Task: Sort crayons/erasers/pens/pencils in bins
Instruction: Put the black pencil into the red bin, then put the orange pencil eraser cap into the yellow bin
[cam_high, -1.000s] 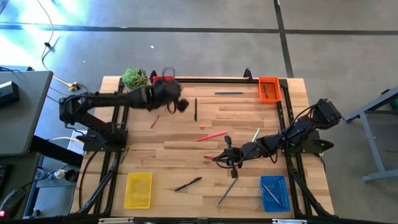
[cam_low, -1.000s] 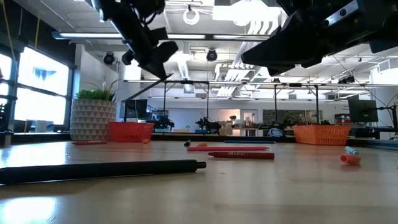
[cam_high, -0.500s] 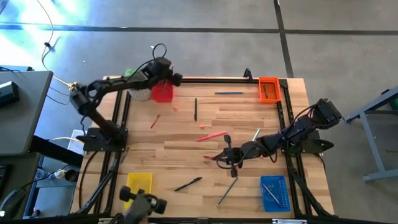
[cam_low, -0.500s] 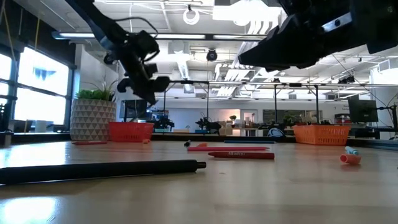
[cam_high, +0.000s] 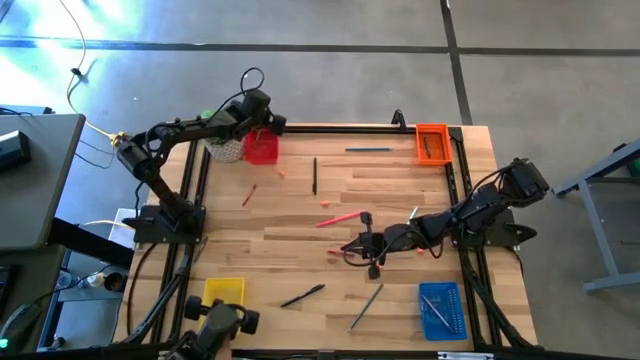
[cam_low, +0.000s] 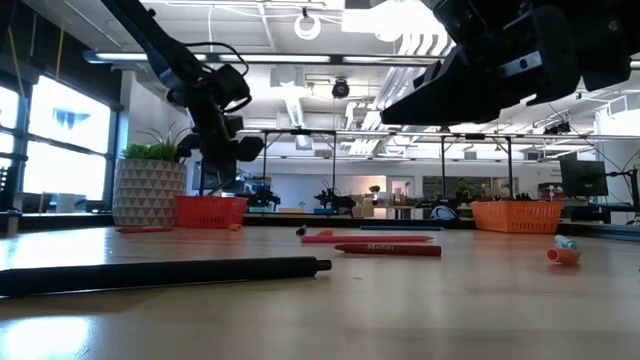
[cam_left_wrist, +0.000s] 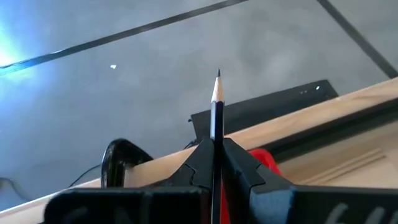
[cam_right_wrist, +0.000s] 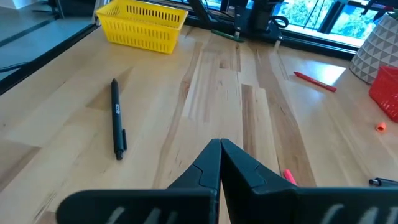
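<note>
Most of your sorting is left: the left gripper (cam_left_wrist: 214, 163), clamped on a pencil (cam_left_wrist: 216, 118), hovers over the red bin (cam_high: 261, 148); the right gripper (cam_right_wrist: 220, 163) is closed on nothing above scattered pens (cam_right_wrist: 116, 119).

You have a table (cam_high: 400, 190) of pale wood planks, butted lengthwise with visible grain — smooth, with a soft sheen where the low view catches the light. The yellow bin (cam_right_wrist: 142, 26) reads as plastic mesh, slightly glossy; the red bin (cam_high: 262, 148), orange bin (cam_high: 431, 142) and blue bin (cam_high: 441, 310) show the same open-mesh plastic. The black pen (cam_right_wrist: 116, 119) looks like smooth, semi-gloss plastic. Your left gripper (cam_left_wrist: 214, 163) has matt black fingers, and the pencil (cam_left_wrist: 217, 106) between them has a dark, smooth lacquered shaft with a bare wood cone at its tip. The white pot (cam_low: 148, 192) carries a faceted, matt surface. The floor (cam_high: 330, 80) beyond is grey, dull concrete — scuffed and mottled.
</note>
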